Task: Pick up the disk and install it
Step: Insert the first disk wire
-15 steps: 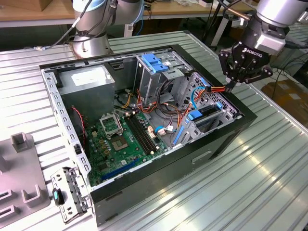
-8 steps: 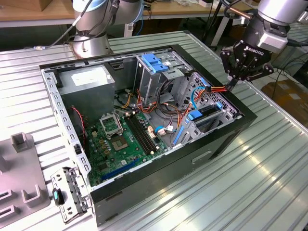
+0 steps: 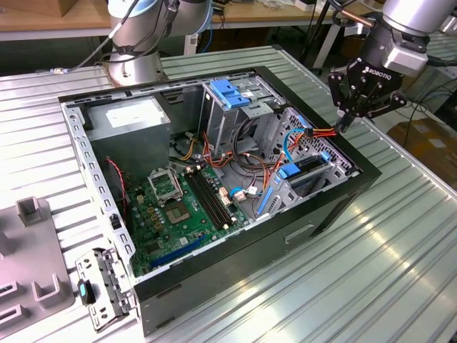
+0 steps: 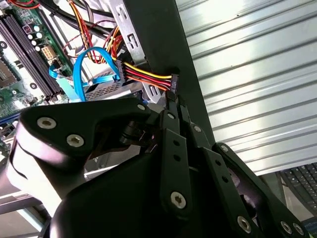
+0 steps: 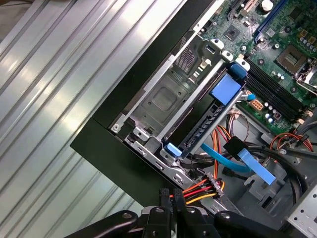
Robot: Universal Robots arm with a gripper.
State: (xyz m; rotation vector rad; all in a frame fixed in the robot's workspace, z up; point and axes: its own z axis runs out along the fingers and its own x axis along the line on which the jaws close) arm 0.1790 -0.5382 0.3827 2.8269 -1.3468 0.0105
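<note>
Gripper [image 3: 344, 121]: hangs over the corner of the open computer case [image 3: 357, 187], just outside the drive cage [image 5: 163, 99]. In both wrist views the fingers [image 4: 174, 144] are drawn narrow, their tips pinched on the black power connector [image 4: 172, 82] at the end of a red, yellow and orange wire bundle [image 5: 198, 189].

The disk [image 5: 205, 126]: not in the fingers. It sits in the drive cage, on edge, with one blue rail showing along it. From the fingertips it lies inward, just past the cage's outer wall. Its long axis runs from the cage's case-wall side toward the cage's motherboard side.

A blue data cable [image 4: 84, 64] loops at the cage's open end, near the held connector. Whether that cable is seated in the disk cannot be told.

Judgement: the disk is already placed in the cage, and the work in hand concerns its power lead. The governing relation is connector to the disk's cable end, near but apart.

Beyond the cage lies the motherboard [image 3: 178, 207].
</note>
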